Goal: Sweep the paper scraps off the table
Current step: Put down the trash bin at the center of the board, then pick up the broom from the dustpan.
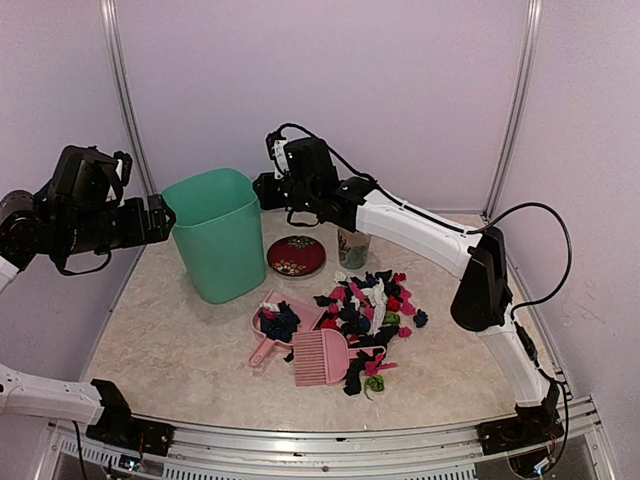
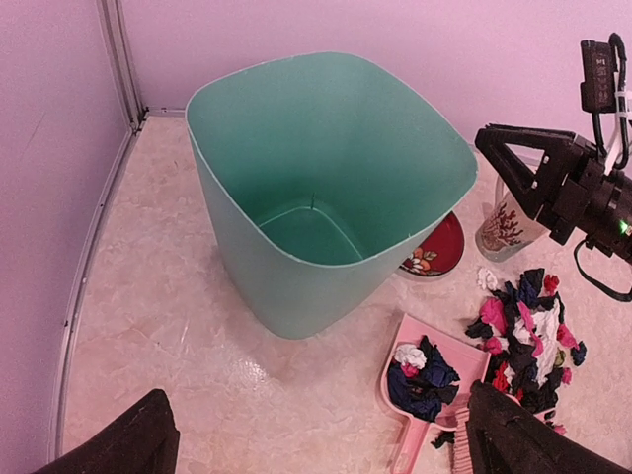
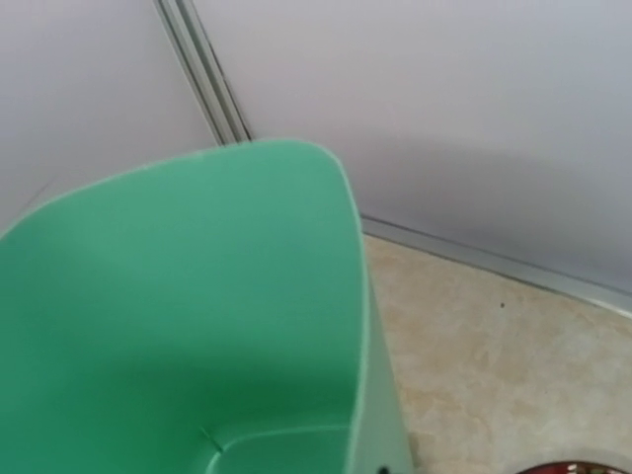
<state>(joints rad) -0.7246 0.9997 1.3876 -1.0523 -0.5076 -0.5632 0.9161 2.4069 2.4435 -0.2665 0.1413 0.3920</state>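
Sweeping stage: we are judging this as mid-task, between gathering and emptying. A small load is sitting in the pink dustpan (image 1: 308, 313) while the bulk is lying loose.
Scraps: the paper scraps (image 1: 372, 305) are lying in one heap on the table (image 1: 180, 350), right of its middle and reaching toward the right edge. A few are trailing toward the near edge, and a dark clump with one white bit is lying in the pan.
Tools: the dustpan is lying near the middle of the table, just left of the heap. The pink brush (image 1: 322, 358) is lying just beside it on the near-edge side. Nothing is holding either.
Bin: the green bin (image 1: 222, 255) is standing upright toward the far left corner, and we are seeing no scraps inside.
Left pincer: the left gripper (image 2: 316, 425) is hanging above the left edge, facing the bin, its fingers spread wide and carrying nothing.
Right pincer: the right gripper (image 1: 266, 188) is hovering over the bin's far right rim. We cannot tell whether its fingers are spread or pressed together, as its own camera is showing only the bin.
Bystanders: a red plate (image 1: 295, 256) and a cup (image 1: 352, 247) are standing toward the far edge, the cup just beyond the heap.
Next move: we are expecting each arm to come down to a tool, one taking the pan's handle and one the brush. The brush should be pushing the heap leftward into the pan.
Care: we are judging that the cup calls for a wide berth.
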